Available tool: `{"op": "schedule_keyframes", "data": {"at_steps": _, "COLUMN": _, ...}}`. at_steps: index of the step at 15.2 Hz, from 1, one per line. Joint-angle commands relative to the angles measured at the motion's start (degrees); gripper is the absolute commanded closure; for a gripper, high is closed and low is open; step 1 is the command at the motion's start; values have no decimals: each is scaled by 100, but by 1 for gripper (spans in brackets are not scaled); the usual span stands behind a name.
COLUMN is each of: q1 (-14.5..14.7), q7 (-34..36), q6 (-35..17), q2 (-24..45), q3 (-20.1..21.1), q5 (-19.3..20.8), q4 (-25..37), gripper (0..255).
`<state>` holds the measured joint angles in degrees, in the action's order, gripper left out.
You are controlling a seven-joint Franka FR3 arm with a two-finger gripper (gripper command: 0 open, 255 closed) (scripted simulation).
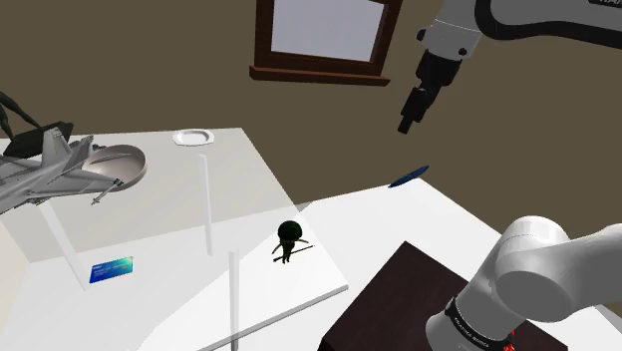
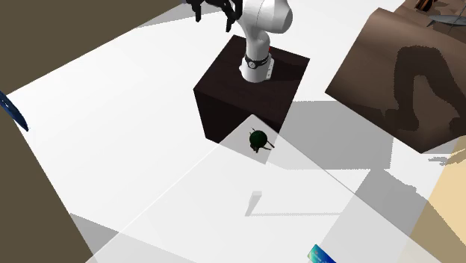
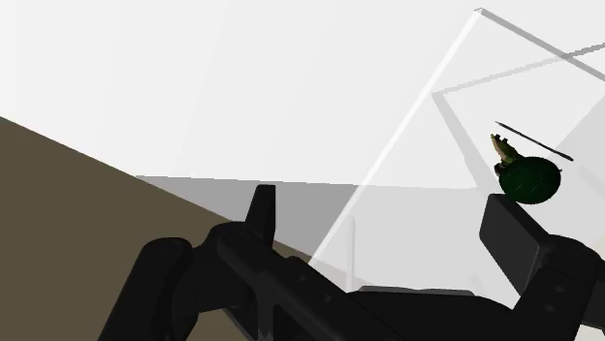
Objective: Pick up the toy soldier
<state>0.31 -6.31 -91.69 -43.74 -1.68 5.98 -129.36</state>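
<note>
Room: brown wall (image 1: 150, 70) with a dark-framed window (image 1: 321, 40), and a white floor (image 2: 112, 104).
Table: pale and see-through (image 1: 169, 214), on thin white legs. The soldier is on it.
Jet: a grey toy jet (image 1: 50, 168), far to the shoulder view's left of the soldier.
Card: a blue card (image 1: 111, 268) lying flat on the table, to the shoulder view's left of the soldier and well apart from it.
Ring: a small white ring (image 1: 193, 138), farther back than the soldier and to its left in the shoulder view, near the table's far edge.
Soldier: dark green (image 1: 288, 239), with a round helmet and a thin dark rod across its body. It stands on the table near the corner closest to the stand. Nothing touches it.
Blue stick: a thin blue stick (image 1: 409, 175), to the shoulder view's right of the soldier and farther back, by the wall.
Gripper: all black (image 1: 407, 124), high up, above the soldier and to its right in the shoulder view, well apart from it. In the wrist view its fingers (image 3: 519, 237) are spread apart with nothing between them. There the soldier shows just past the tip of one finger, not between the two.
Stand: a dark box (image 1: 419, 299), just beside the soldier's corner of the table, to the shoulder view's right.
Arm: white (image 1: 543, 269), rising from the stand.
</note>
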Motion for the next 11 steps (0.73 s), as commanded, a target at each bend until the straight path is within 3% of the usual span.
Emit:
{"op": "schedule_keyframes", "data": {"at_steps": 1, "q1": 0, "q7": 0, "q6": 0, "q2": 0, "q3": 0, "q5": 0, "q4": 0, "gripper": 0}}
{"op": "schedule_keyframes", "data": {"at_steps": 11, "q1": 347, "q7": 514, "q6": -1600, "q2": 786, "q3": 362, "q5": -578, "q4": -910, "gripper": 0}}
